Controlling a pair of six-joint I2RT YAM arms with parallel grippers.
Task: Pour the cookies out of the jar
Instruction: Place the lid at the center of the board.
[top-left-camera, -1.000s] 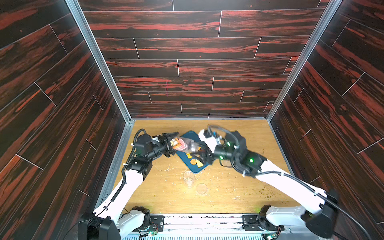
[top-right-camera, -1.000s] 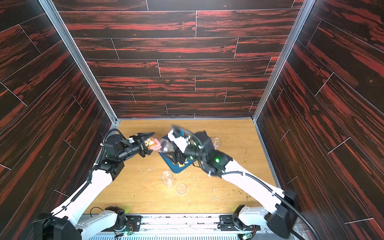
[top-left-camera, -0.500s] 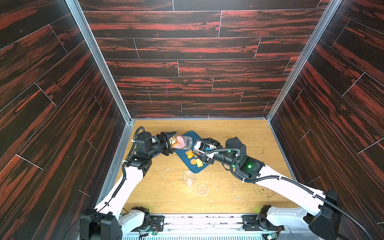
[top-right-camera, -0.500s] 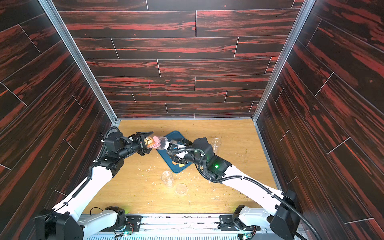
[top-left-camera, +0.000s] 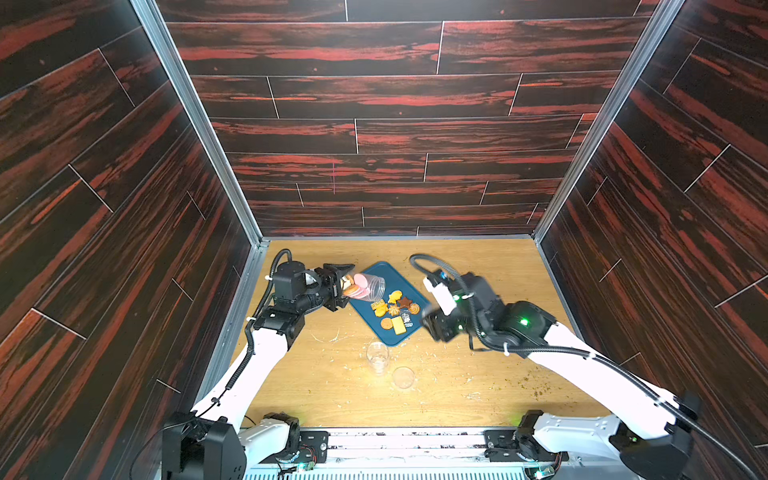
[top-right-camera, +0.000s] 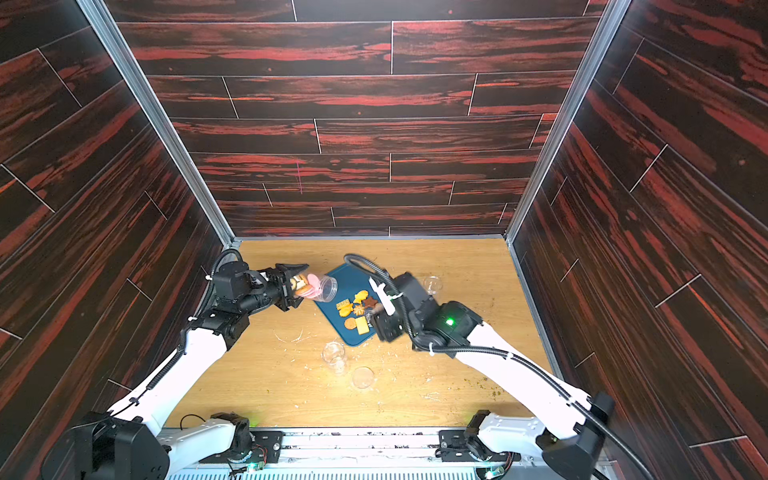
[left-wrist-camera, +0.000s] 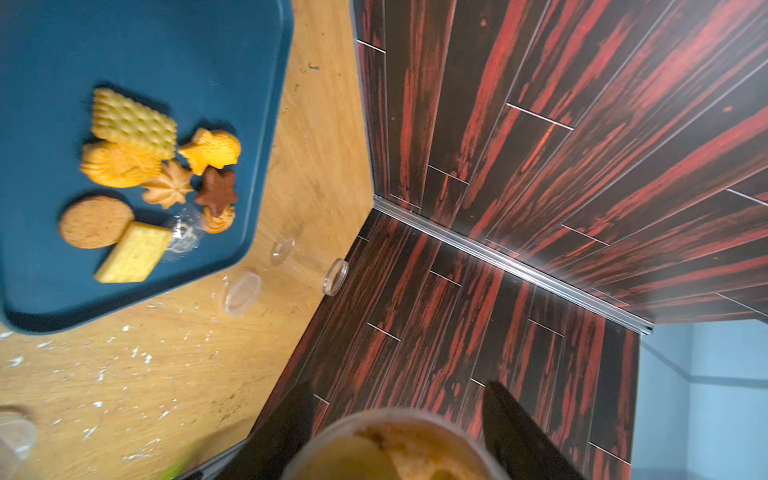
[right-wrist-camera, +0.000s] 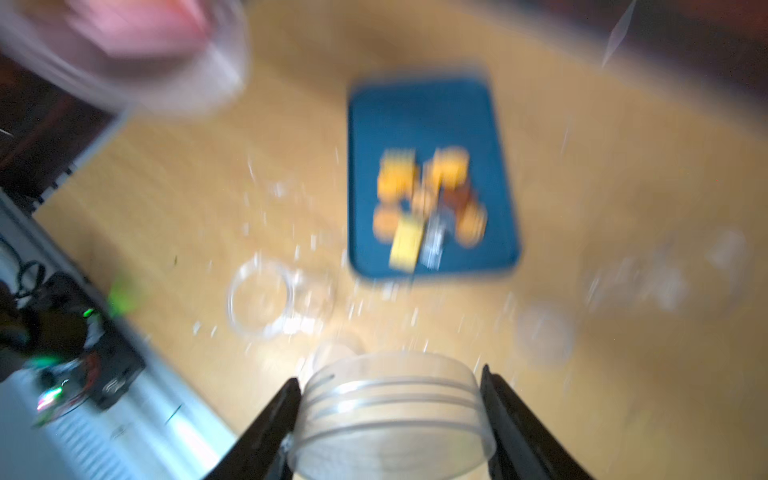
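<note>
1. Right arm has backed off from the jar mouth since a second ago and now sits by the near right edge of the tray. The jar has barely shifted.
2. Right gripper: fingers pinch a clear threaded lid, so I take the jar as uncapped.
3. Left gripper: fingers clamped on the base end of the jar, which is held in the air over the tray's far left corner.
4. Cookies, pink rounds and tan pieces, sit inside the jar. I see none dropping.
5. A heap of swirls, crackers and a brown star already lies on the tray, with a crinkled packet beside it. Two empty clear jars stand on the counter.
6. The jar's long axis is about level, running from the left gripper toward my right. Its open mouth points right, over the tray.
7. My read: uncapping is done and this jar's pour has not started. What's left is tipping the mouth down until the contents slide out.
</note>
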